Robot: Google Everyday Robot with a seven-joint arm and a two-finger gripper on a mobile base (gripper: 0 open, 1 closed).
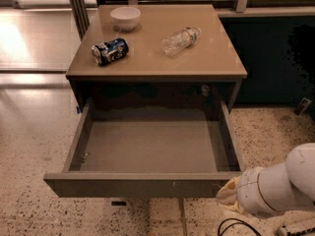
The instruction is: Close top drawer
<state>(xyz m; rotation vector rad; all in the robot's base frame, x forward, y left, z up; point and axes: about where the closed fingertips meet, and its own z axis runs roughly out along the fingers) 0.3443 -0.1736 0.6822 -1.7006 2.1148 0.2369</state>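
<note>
The top drawer [147,183] stands pulled far out of the cabinet. Its plain grey inside is empty, and its dark grey-brown front panel faces me with small white marks right of centre. My white arm [278,186] comes in from the lower right. The gripper [227,193] is at the arm's beige end, right by the right end of the drawer's front panel and mostly hidden behind the arm.
On the cabinet top [211,58] are a white bowl [125,17], a crushed blue can [110,51] on its side and a clear plastic bottle [180,40] on its side. A dark counter [275,58] stands to the right. A black cable [236,226] lies on the speckled floor.
</note>
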